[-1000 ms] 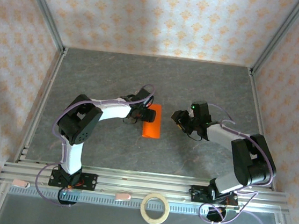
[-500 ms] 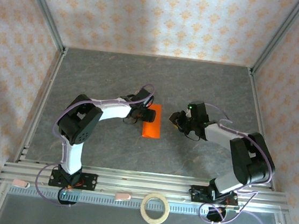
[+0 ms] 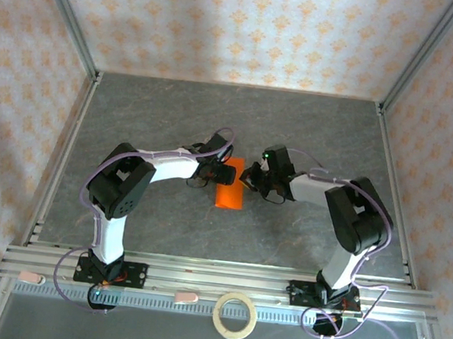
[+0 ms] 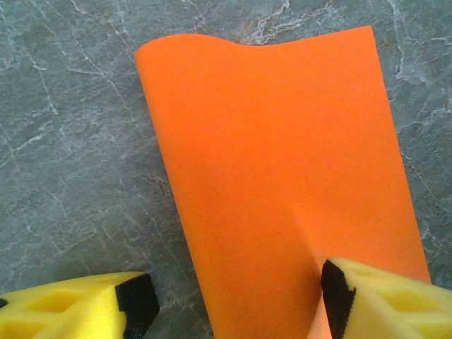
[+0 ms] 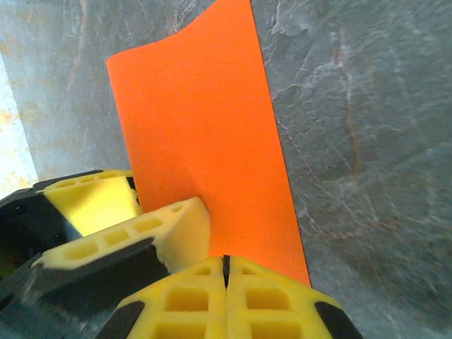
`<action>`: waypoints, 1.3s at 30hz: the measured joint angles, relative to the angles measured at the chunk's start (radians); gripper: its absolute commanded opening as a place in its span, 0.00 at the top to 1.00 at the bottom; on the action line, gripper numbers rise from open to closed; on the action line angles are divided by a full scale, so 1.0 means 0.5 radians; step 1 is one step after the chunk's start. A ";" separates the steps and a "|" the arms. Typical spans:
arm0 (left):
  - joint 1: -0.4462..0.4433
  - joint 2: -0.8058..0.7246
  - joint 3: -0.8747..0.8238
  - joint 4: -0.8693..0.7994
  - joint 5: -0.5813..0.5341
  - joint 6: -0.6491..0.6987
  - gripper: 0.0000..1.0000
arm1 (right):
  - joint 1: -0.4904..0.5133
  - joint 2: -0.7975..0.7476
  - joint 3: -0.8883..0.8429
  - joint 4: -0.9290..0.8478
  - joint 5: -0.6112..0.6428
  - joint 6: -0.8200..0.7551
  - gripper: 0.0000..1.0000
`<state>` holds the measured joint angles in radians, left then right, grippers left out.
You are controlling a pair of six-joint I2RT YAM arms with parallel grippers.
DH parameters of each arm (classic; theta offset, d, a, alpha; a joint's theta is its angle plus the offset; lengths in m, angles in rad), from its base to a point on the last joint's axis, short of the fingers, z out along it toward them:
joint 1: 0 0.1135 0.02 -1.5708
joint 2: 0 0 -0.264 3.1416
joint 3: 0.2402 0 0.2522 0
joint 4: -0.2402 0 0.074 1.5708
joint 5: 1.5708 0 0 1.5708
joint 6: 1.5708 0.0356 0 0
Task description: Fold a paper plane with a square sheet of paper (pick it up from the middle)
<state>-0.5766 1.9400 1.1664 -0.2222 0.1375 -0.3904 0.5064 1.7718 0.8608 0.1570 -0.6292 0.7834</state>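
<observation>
Grey table lies open around orange paper; right fingers closed at edge.

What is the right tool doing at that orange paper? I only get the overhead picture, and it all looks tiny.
Observer: In its wrist view the right tool is shut, with no gap, at the near edge of the orange paper. Whether it pinches the sheet is unclear.
Operator: And the left one?
Observer: The left tool is open: one finger sits on the paper, the other over the table beside it.
Operator: Is the sheet flat?
Observer: Not quite; its far edge waves upward.
</observation>
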 measured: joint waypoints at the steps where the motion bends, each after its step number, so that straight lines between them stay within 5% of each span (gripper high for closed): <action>1: 0.000 0.000 0.000 0.000 0.000 0.000 0.27 | 0.008 0.021 0.012 0.002 0.001 0.005 1.00; 39: 0.011 -0.054 -0.001 -0.011 0.095 -0.040 0.26 | 0.025 0.163 0.128 -0.167 0.060 -0.286 1.00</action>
<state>-0.5709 1.9129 1.1660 -0.2279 0.1848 -0.4107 0.5190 1.8530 0.9249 0.0734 -0.5991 0.6403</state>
